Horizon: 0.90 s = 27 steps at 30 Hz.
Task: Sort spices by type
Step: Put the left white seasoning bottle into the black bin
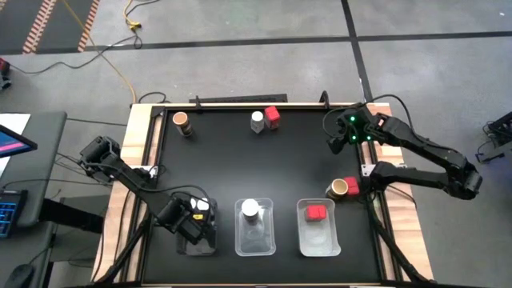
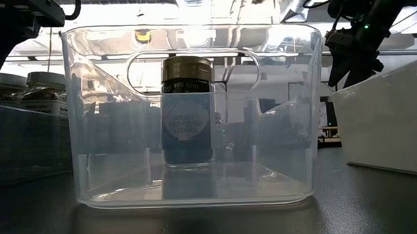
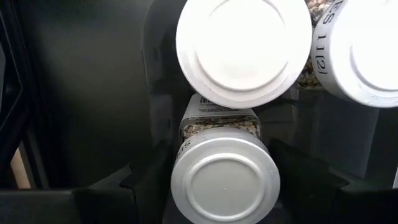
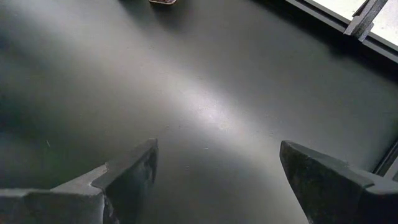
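Black tabletop (image 1: 240, 168) carries the sorting set. At far left, the left gripper (image 1: 192, 226) hangs over the left tray (image 1: 210, 248), and its wrist view shows a white-capped jar (image 3: 224, 177) between its fingers (image 3: 152, 180), with two more white caps just beyond it. The fingers stand close at the jar's sides; whether they press it cannot be told. A tan-lidded jar (image 1: 182, 120) stands at the back left. The middle tray (image 1: 256, 240) holds one white-capped jar (image 1: 250, 210); the low view shows a labelled jar (image 2: 188, 111) upright in that clear tray (image 2: 82, 136). At back centre, a white-capped jar (image 1: 257, 120) and a red-capped jar (image 1: 273, 114) stand touching or nearly so. The right tray (image 1: 318, 238) holds a red-capped jar (image 1: 317, 212). By the right edge, a tan-lidded jar (image 1: 341, 187) and a red-capped one (image 1: 353, 186) stand together. The right gripper (image 1: 340, 136) hovers at back right, fingers (image 4: 130, 168) well apart, holding nothing.

Judgement: the jars look rigid, light and smooth-walled, liable to slip or topple; hold is best taken across the body just below the cap.
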Available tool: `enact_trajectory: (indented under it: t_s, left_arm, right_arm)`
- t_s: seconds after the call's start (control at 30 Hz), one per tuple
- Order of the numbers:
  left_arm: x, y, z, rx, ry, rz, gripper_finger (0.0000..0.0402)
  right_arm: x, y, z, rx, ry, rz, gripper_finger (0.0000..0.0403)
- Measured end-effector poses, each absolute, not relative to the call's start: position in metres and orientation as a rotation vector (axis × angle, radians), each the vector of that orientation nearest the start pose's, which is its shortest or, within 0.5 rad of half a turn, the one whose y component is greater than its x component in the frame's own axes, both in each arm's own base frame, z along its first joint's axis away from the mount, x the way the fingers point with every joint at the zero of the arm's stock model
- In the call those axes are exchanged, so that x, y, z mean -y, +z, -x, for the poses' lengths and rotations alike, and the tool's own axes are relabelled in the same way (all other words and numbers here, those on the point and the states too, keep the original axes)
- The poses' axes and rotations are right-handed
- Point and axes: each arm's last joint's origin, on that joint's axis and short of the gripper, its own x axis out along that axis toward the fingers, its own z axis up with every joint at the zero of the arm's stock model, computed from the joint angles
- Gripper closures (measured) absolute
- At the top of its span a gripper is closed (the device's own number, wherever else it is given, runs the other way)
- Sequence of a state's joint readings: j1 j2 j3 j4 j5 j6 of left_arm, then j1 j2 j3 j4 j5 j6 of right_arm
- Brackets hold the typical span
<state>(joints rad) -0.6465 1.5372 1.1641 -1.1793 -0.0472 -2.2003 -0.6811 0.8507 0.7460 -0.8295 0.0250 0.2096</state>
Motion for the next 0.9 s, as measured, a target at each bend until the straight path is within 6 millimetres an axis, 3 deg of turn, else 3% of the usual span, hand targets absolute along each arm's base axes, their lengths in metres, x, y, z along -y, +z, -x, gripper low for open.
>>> enact_trajectory:
  t_s: [0.5, 0.9]
  left_arm:
    - [0.159, 0.238, -0.212, -1.172, 1.154, 1.214, 0.015]
    - [0.15, 0.258, -0.2, -1.168, 1.115, 1.267, 0.015]
  right_arm:
    - [0.097, 0.258, -0.119, -0.835, -0.749, -0.494, 0.0039]
    - [0.097, 0.258, -0.119, -0.835, -0.749, -0.494, 0.0039]
